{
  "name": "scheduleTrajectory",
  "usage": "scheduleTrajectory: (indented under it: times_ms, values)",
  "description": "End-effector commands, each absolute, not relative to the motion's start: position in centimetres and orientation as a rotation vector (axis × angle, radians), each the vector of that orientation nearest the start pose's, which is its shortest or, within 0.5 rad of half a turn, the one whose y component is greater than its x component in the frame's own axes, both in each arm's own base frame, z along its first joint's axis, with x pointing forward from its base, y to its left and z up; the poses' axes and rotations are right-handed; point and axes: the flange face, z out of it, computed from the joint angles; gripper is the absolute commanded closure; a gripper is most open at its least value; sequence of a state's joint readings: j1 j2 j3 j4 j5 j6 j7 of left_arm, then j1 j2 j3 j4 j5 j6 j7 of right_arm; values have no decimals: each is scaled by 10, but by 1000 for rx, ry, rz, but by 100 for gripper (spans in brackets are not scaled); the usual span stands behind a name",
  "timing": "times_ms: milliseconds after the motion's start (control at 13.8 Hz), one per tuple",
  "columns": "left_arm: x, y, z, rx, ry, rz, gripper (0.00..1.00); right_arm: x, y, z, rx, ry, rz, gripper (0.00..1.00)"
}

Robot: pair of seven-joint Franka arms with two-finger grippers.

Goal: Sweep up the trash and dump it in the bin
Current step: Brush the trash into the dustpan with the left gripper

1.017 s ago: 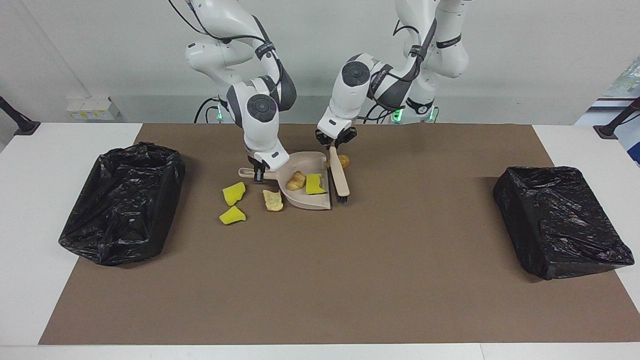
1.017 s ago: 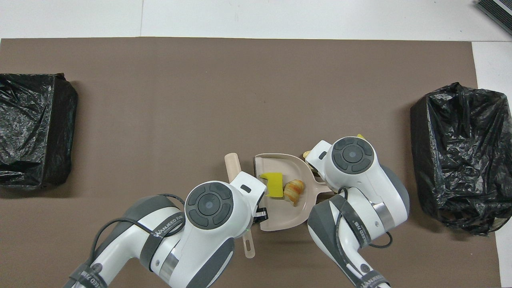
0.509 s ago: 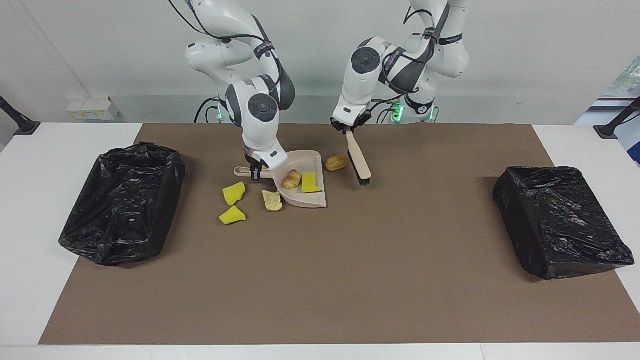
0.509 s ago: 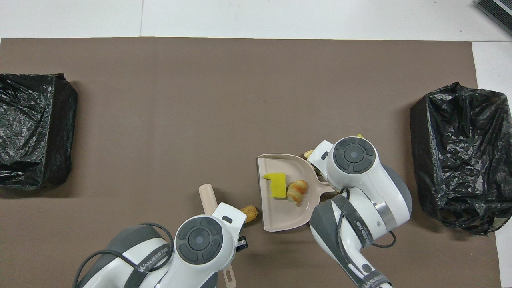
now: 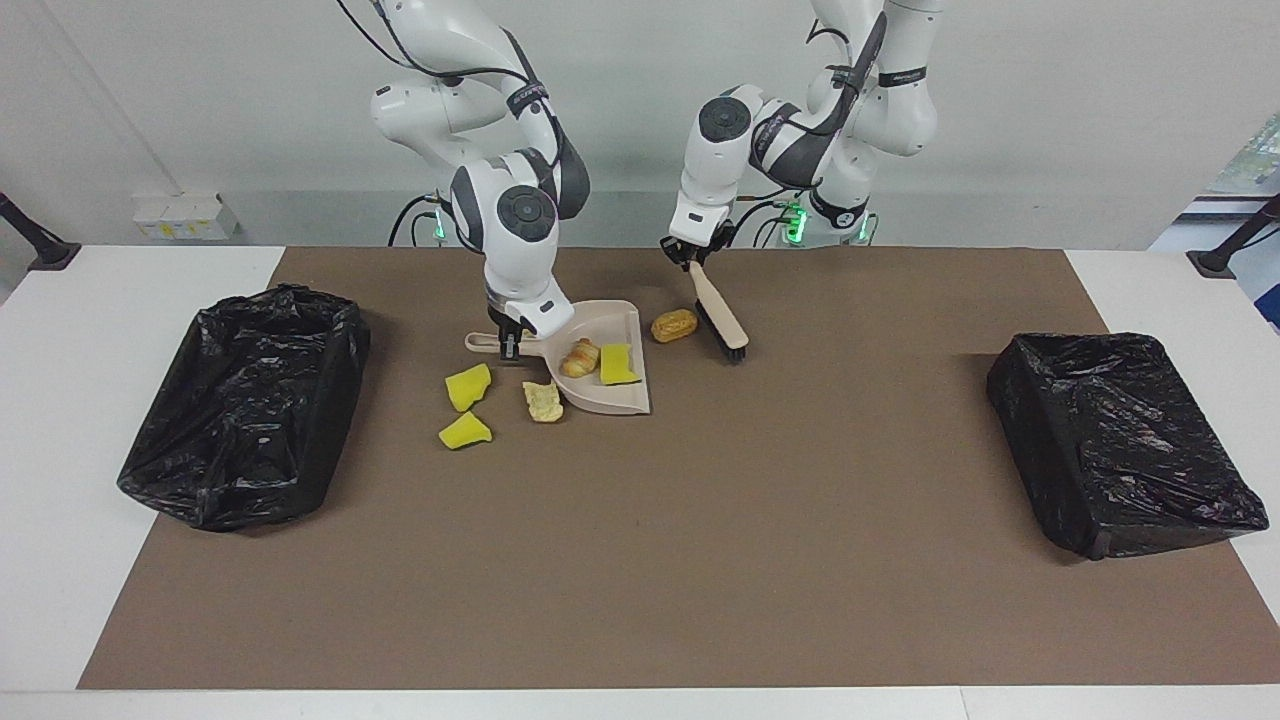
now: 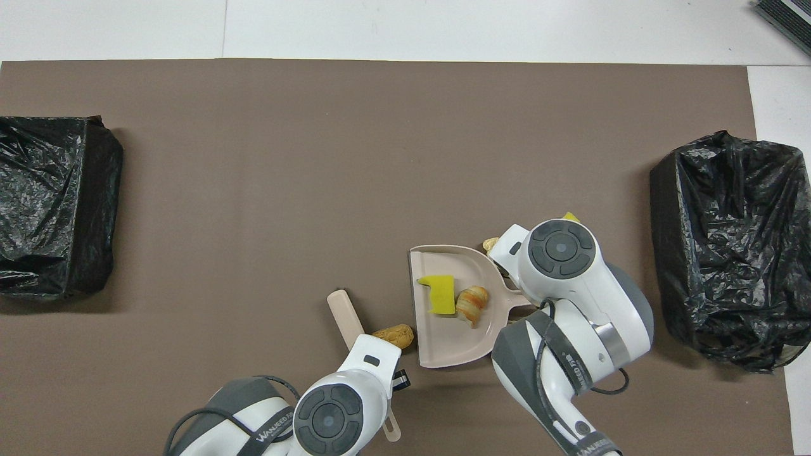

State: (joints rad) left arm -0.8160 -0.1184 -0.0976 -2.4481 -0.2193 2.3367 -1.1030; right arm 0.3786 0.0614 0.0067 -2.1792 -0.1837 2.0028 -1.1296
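The left gripper point(image 5: 697, 256) was clamped on the beige brush point(image 5: 720, 318), tilted with its bristles apparently just above the mat point(image 5: 700, 520). Beside the bristles lay a bread roll point(image 5: 674, 325). The right gripper point(image 5: 510, 341) was closed on the dustpan point(image 5: 598, 395) handle; a croissant point(image 5: 579, 357) and yellow wedge point(image 5: 618, 364) sat in the pan. Slightly farther from the robots, toward the right arm's bin point(image 5: 245, 405), lay a pale lump point(image 5: 544, 400) and two yellow wedges point(image 5: 466, 386).
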Motion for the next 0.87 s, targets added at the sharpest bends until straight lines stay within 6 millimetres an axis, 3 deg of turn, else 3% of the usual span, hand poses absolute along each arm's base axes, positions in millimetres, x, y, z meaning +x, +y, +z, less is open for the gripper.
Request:
scheduleTrajectory:
  times_ms: [0,218,363,581,799]
  values:
    - [293,-398,352,-3224,-537,153,100,474,176,345,2067,2221,-447,100]
    - [315,-439,371,-3330,-505,71,100,474,176,345,2068,2219,-445,100]
    - [307,-465,385,-3372,-442,57,100,474,176,345,2071,2217,-444,100]
    - [304,-468,387,-3370,-420,64,100,474,175,344,2072,2218,-446,100]
    - [303,-458,386,-3312,-388,120,100,478,166,346,2079,2219,-459,100]
